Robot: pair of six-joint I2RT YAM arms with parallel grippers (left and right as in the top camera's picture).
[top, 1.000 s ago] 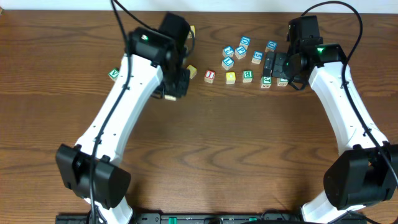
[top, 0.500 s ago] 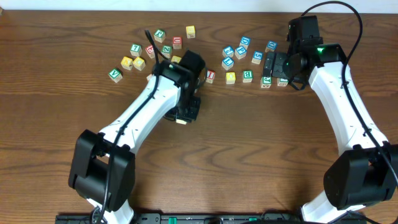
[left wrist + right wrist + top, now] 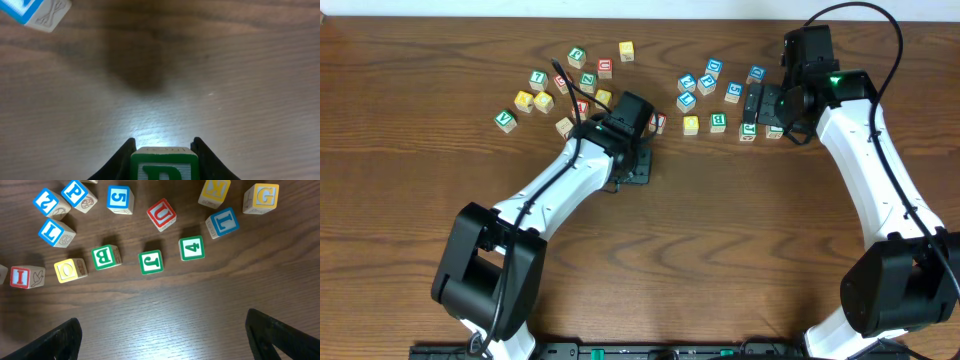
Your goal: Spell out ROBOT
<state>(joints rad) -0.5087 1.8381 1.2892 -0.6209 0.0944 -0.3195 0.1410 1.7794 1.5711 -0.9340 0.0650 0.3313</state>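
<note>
While left claw (image 3: 163, 150) grips a green block (image 3: 164, 166) near the I block (image 3: 21, 276), right claw (image 3: 165, 335) hangs open, farther off.

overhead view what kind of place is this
Probably a robot lab bench, not a home: a left arm and right arm over a wooden table, with letter blocks scattered as practice props.

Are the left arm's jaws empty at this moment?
No, the left wrist view shows a green block held between the left arm's jaws, which press against its two sides.
</note>
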